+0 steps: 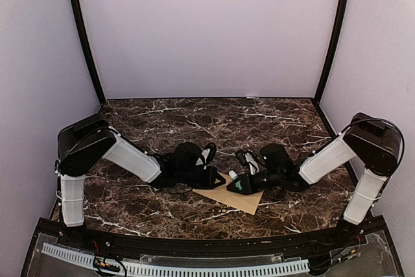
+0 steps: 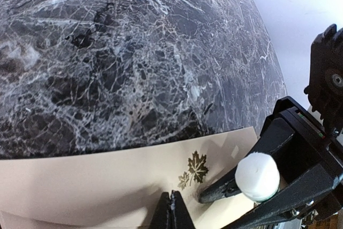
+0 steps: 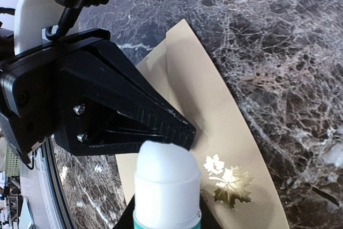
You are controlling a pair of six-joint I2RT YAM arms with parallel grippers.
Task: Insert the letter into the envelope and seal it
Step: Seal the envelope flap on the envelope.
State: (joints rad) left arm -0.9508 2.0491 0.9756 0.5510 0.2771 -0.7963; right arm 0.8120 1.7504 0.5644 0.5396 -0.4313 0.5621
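The tan envelope (image 1: 241,200) lay flat at lower centre of the overhead view on the marble table (image 1: 194,121), with its gold leaf mark (image 2: 194,170) facing up. The letter was not visible. The envelope looked like thin, light paper that would slide or buckle, best pinned flat or pinched at an edge. The left gripper (image 2: 172,214), closed and empty, bore down on it, and the right gripper (image 1: 243,185) clamped a glue stick (image 3: 166,175) just above.

Soft overhead light leaves the dark desk (image 1: 194,121) dim, wrist views bow at their edges, the gold leaf mark (image 3: 228,183) on the envelope (image 3: 198,79) glares, and the white stick (image 3: 163,167) looks blurred, washed out.
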